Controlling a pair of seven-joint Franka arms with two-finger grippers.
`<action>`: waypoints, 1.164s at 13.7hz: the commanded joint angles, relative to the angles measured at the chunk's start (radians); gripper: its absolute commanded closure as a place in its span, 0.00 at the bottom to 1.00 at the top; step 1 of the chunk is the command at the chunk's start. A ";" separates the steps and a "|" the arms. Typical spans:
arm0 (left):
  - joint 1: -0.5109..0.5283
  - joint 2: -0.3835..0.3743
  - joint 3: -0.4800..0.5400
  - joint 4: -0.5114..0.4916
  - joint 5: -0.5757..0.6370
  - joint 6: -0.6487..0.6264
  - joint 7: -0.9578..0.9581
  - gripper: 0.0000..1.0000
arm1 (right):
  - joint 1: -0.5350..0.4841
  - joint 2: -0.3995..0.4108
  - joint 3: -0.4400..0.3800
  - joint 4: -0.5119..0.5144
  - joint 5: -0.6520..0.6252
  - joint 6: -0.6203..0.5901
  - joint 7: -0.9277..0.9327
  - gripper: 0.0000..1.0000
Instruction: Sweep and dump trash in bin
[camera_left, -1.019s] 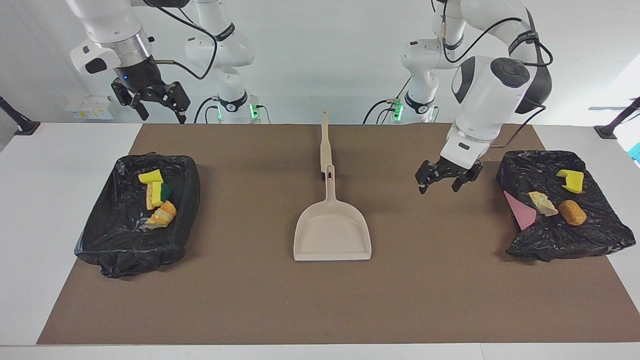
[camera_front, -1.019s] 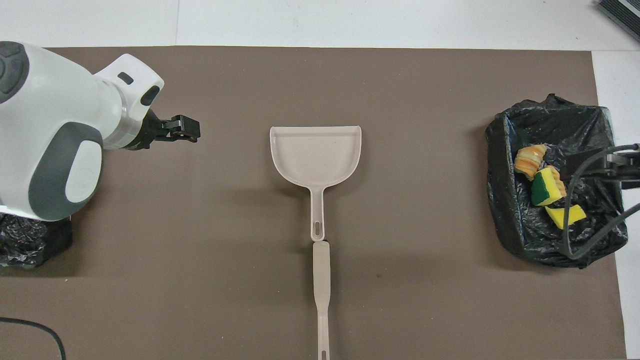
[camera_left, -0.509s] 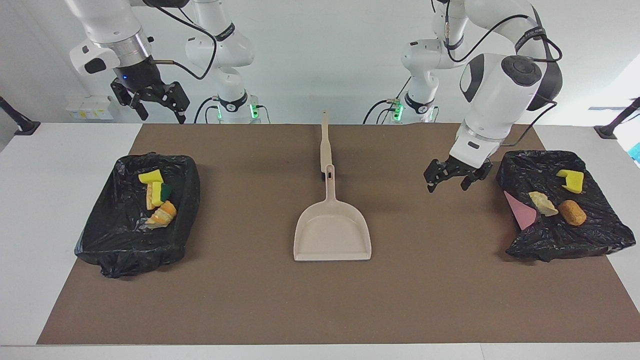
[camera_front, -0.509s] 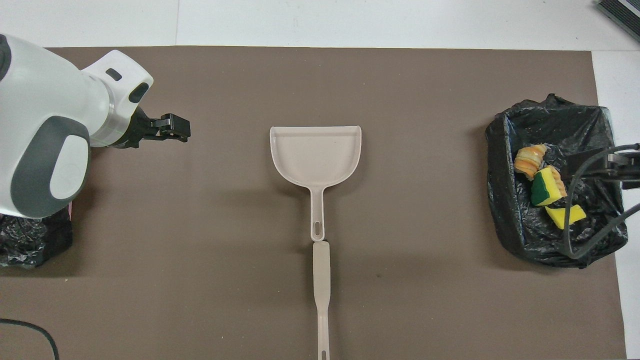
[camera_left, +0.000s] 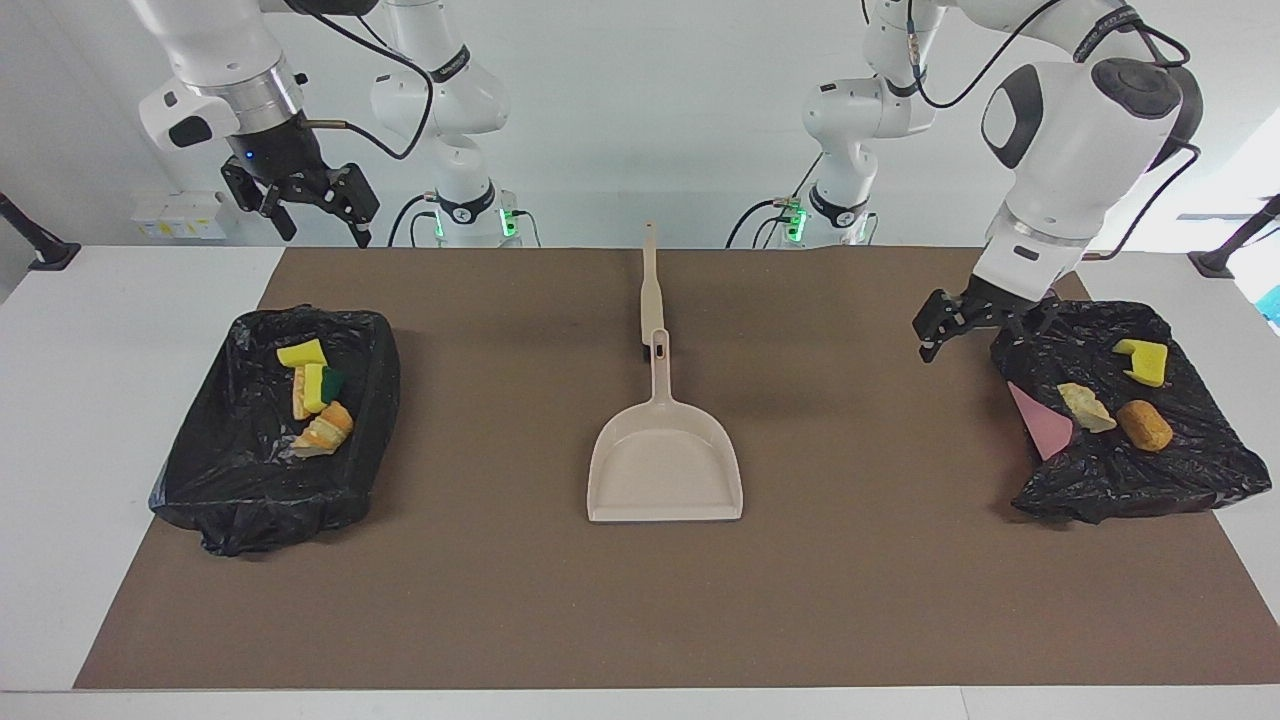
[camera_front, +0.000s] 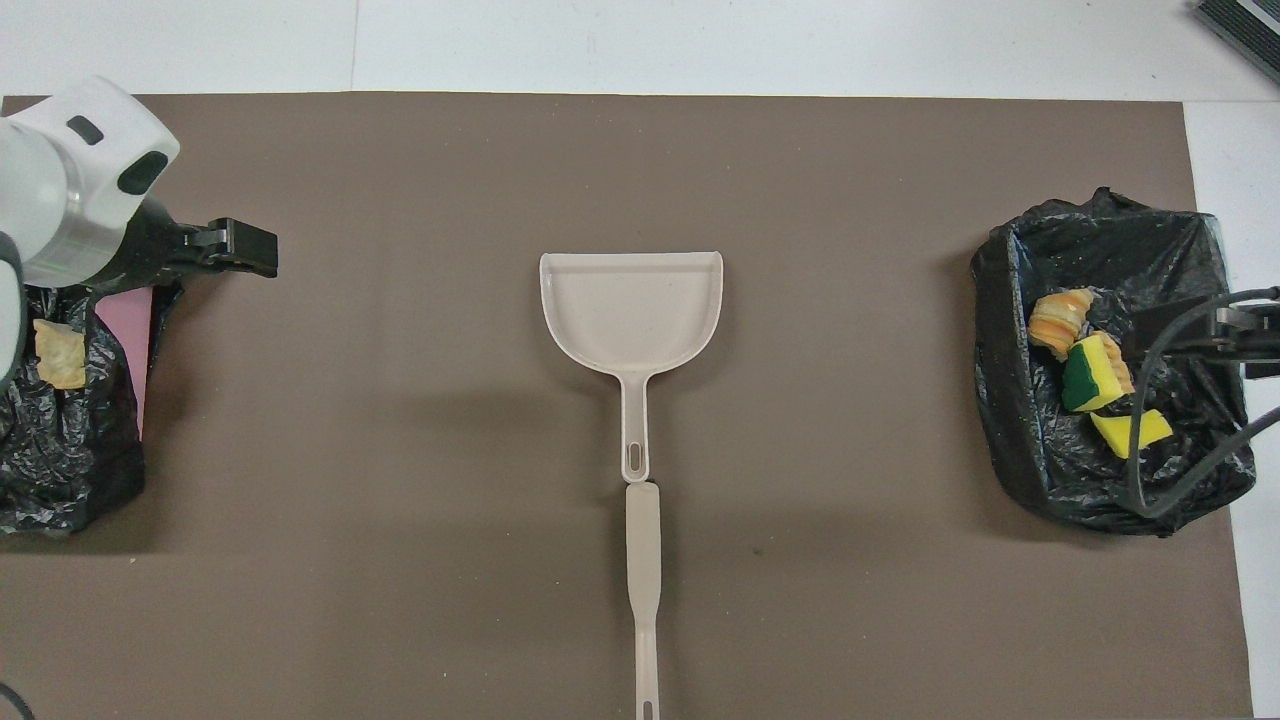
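Left gripper (camera_left: 962, 325): jaws spread, empty, over the mat beside one bag-lined bin (camera_left: 1200, 480). Right gripper (camera_left: 312, 205): likewise spread (holding nothing), raised. Trash (camera_left: 318, 392) in both bins.

- A matt brown mat (camera_left: 640, 600), faintly grainy like felt or card, covers a smooth white table (camera_left: 120, 330).
- Crinkled, glossy black plastic bags line both bins (camera_left: 200, 480) (camera_left: 1200, 470).
- The beige dustpan (camera_left: 665, 465) looks like smooth, semi-matt plastic.
- The trash (camera_left: 318, 385) is porous yellow sponge and crusty golden pastry.
- The arms' shells (camera_left: 1060, 130) are glossy white plastic.
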 joint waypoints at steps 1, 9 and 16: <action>-0.052 -0.069 0.063 -0.003 0.006 -0.046 0.057 0.00 | -0.012 -0.017 0.003 -0.021 0.015 0.006 -0.020 0.00; -0.097 -0.134 0.129 -0.018 0.004 -0.173 0.118 0.00 | -0.012 -0.017 0.003 -0.020 0.013 0.009 -0.023 0.00; -0.101 -0.142 0.129 -0.015 0.004 -0.231 0.119 0.00 | -0.016 -0.015 0.000 -0.020 0.015 0.018 -0.020 0.00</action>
